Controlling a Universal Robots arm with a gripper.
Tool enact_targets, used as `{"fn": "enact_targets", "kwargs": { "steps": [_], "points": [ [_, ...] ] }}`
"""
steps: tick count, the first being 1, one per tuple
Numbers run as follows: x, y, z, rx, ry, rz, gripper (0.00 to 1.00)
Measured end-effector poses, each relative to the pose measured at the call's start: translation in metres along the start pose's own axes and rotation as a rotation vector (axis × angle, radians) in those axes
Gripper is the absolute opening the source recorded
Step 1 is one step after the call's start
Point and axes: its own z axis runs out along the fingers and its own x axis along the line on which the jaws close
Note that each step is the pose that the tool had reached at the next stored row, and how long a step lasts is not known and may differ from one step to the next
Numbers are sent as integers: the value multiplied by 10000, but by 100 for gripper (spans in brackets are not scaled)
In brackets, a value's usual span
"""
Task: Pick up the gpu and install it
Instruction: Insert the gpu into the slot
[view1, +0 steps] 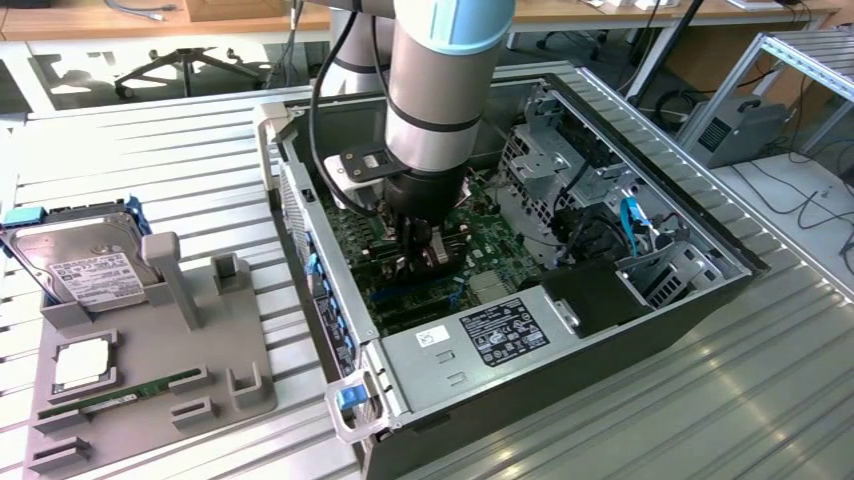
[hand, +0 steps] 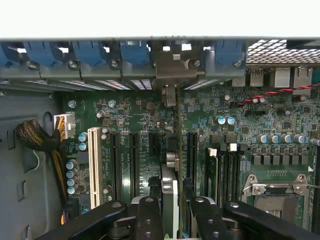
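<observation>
The gpu (hand: 172, 200) stands on edge between your gripper's (hand: 172, 212) black fingers (hand: 148, 217), which are clamped on its two faces, and it runs straight away from them across the green motherboard (hand: 150, 165) to the silver bracket (hand: 170, 75) at its far end, up against the row of blue slot clips (hand: 90, 52) on the case wall. To one side of the fingers you see the white expansion slot (hand: 93, 160) and black slots; to the other, the processor socket (hand: 275, 192). In the exterior view your gripper (view1: 424, 250) is down inside the open computer case (view1: 561, 330), and well beyond it, toward the exterior view's left, the grey parts tray (view1: 160, 370) holds the hard drive (view1: 83, 262) and the green memory stick (view1: 120, 393).
</observation>
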Motion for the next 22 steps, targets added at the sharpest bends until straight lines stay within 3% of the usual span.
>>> {"fn": "enact_targets", "kwargs": {
  "steps": [6, 10, 15, 22],
  "points": [
    [0, 0, 1, 1, -2, 0, 27],
    [0, 0, 1, 0, -2, 0, 40],
    [0, 0, -19, -1, 3, 0, 40],
    [-34, -7, -327, 0, 3, 0, 40]
  ]
}}
